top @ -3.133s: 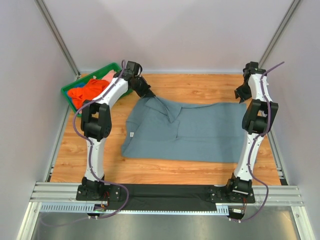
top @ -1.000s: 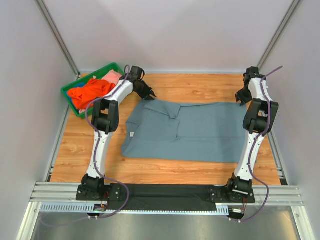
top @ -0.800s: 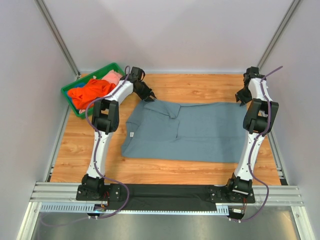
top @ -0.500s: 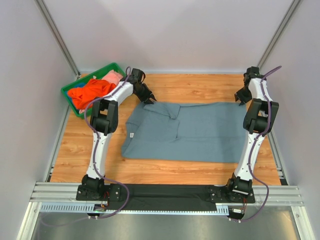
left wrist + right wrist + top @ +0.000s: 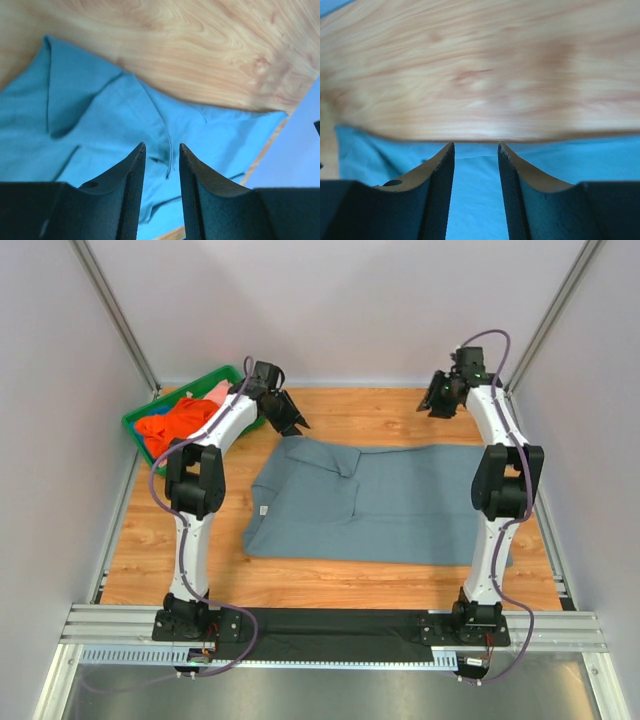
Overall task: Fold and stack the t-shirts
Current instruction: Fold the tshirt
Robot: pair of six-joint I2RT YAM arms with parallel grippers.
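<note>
Top view, shirt: we see the grey-blue shirt (image 5: 400, 505) spread flat on the table (image 5: 370, 405) across the middle of the frame; a flap is folded over near its upper left corner
Top view, bin: the green bin (image 5: 133, 430) sits in the upper left of the frame, off the shirt's corner; an orange shirt (image 5: 165, 425) and a pink shirt (image 5: 217, 392) lie heaped in it
Top view, left gripper: the left gripper (image 5: 291, 421) is at the upper left, just beyond the grey-blue shirt's top corner; from here we cannot tell how far its fingers are parted
Top view, right gripper: the right gripper (image 5: 437, 405) is at the upper right, over bare wood past the shirt's top edge; its opening is too small to judge here
Left wrist view, grip: the left gripper (image 5: 161, 150) shows a narrow gap between its fingers (image 5: 129, 185); nothing is held
Left wrist view, shirt: the grey-blue shirt (image 5: 95, 115) fills the lower left, creased, with the folded flap at the left; the table (image 5: 200, 50) takes the upper right
Right wrist view, grip: the right gripper (image 5: 476, 148) has its fingers (image 5: 437, 190) slightly parted; we see nothing between them
Right wrist view, shirt: the grey-blue shirt (image 5: 600, 157) runs along the lower band of the frame; the table (image 5: 470, 65) fills the upper part
</note>
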